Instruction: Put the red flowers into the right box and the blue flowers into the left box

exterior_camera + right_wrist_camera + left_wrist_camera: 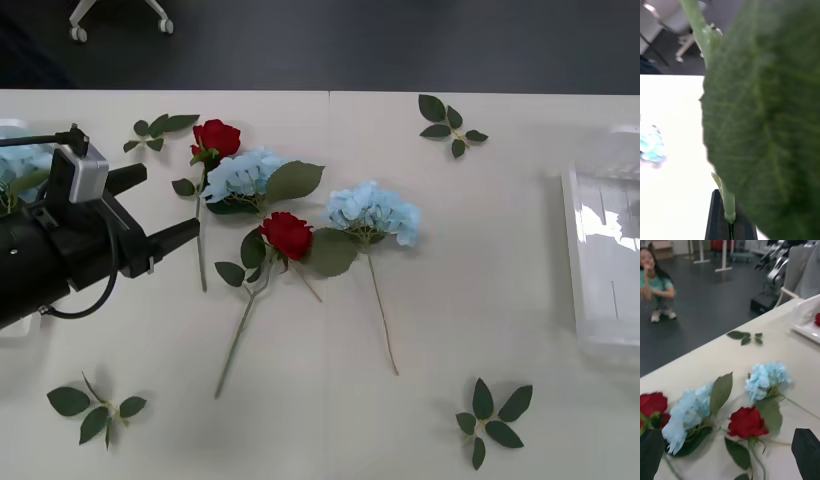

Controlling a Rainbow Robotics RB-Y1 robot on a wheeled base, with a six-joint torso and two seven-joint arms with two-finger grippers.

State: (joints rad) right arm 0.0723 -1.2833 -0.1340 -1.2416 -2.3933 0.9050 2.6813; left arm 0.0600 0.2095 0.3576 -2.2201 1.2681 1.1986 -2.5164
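My left claw [190, 232] is wide open by 2 red flowers [287, 234] and 2 blue flowers [373, 213] left on the table [420, 400]. Right claw [730, 221] pinches a green stem [728, 202], maybe a red one.

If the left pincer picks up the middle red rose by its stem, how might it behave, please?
The rose would probably droop: its stem is long and thin under a bulky bloom. It looks light. Its leaves touch the blue flower beside it, so that may drag along.
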